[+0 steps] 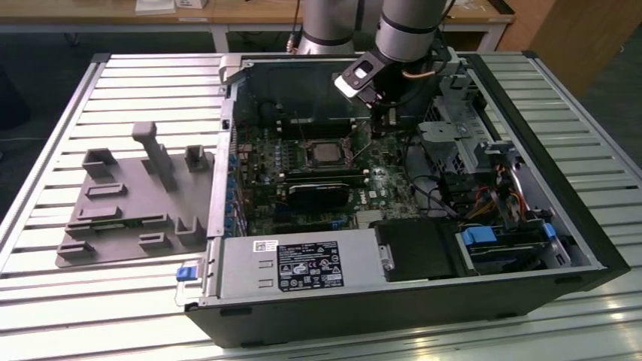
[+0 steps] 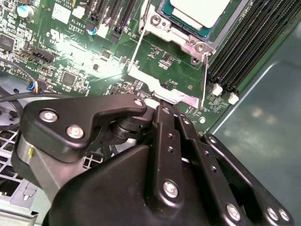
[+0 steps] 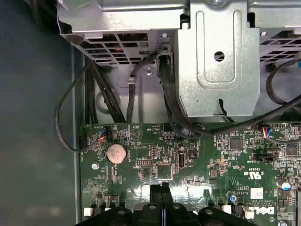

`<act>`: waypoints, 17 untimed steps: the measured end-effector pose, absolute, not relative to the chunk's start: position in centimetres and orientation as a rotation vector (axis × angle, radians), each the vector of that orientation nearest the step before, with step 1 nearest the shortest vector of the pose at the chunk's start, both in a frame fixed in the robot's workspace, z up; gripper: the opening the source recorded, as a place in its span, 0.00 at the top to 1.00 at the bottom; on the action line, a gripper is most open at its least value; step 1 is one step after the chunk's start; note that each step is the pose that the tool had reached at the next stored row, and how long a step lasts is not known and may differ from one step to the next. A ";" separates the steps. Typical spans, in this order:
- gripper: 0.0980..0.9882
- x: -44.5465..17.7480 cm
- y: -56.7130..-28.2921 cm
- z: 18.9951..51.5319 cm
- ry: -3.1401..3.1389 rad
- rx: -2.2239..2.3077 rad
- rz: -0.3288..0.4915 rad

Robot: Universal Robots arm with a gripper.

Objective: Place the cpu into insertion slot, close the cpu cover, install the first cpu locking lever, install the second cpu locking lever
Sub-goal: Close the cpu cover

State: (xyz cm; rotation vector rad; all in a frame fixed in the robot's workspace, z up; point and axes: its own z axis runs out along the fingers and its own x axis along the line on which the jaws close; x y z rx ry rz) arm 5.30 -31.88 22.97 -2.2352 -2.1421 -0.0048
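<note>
The cpu [image 2: 202,10] lies silvery-grey in the insertion slot [image 2: 165,10], and in the exterior view the cpu [image 1: 323,153] is a grey square mid-board. The cpu cover [image 2: 160,89] stands raised on its hinge, and the green board shows through its window. My gripper [image 2: 163,109] is shut with nothing between its fingers, and its tips are right at the cover's free edge. In the exterior view the gripper [image 1: 378,124] hangs just to the right of the socket. The first wrist view has the shut fingertips [image 3: 162,188] over the board.
The open computer case [image 1: 561,226] lies on a slatted table. A black card [image 1: 316,194] sits in front of the socket and memory slots [image 2: 244,52] run beside it. A metal drive cage [image 3: 216,56], black cables [image 3: 169,108] and a coin battery [image 3: 116,153] are close. A grey fixture [image 1: 131,203] lies at the exterior view's left.
</note>
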 end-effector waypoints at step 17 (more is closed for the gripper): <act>1.00 1.6 -31.9 23.0 -2.149 -2.242 -0.022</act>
